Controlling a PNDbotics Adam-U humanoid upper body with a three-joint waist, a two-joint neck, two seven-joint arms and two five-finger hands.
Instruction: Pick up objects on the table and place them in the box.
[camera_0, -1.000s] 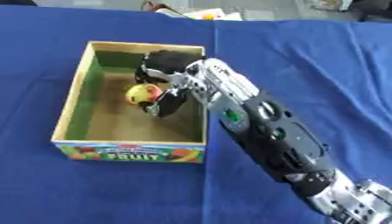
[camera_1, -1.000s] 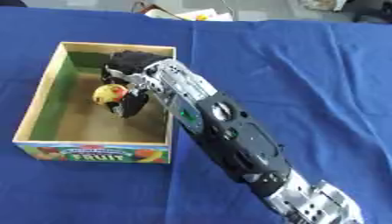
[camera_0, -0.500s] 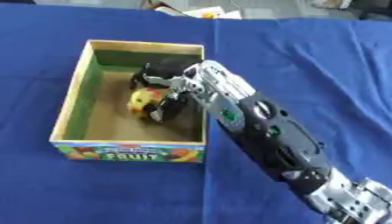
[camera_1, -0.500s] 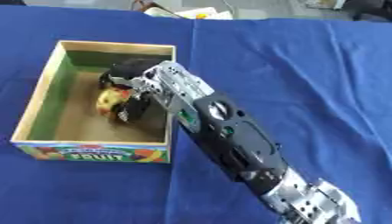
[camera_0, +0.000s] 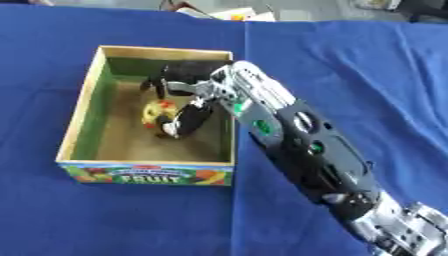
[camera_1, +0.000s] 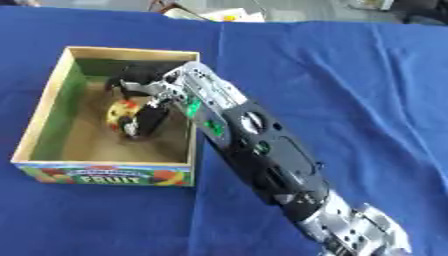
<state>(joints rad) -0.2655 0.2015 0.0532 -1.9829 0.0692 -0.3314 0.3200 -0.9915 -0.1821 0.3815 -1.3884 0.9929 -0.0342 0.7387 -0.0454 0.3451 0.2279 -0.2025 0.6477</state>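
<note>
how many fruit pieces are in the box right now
1 that shows: a yellow and red fruit inside the box, beside the open right hand. The hand and arm cover part of the floor, so another may be hidden.

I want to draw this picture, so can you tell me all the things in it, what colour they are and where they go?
box: one, wooden walls, green inside, a colourful FRUIT label on the front, on the left part of the table.
fruit: one, yellow and red, small, inside the box, beside the right hand.
tablecloth: one, blue, covering the whole table.
far things: a few, white and yellow, at the top edge beyond the table; too unclear to name.
right hand: one, black, reaching down into the box, fingers open beside the fruit.
right arm: one, black and silver, coming in from the lower right corner.
left hand: not in view.
</note>
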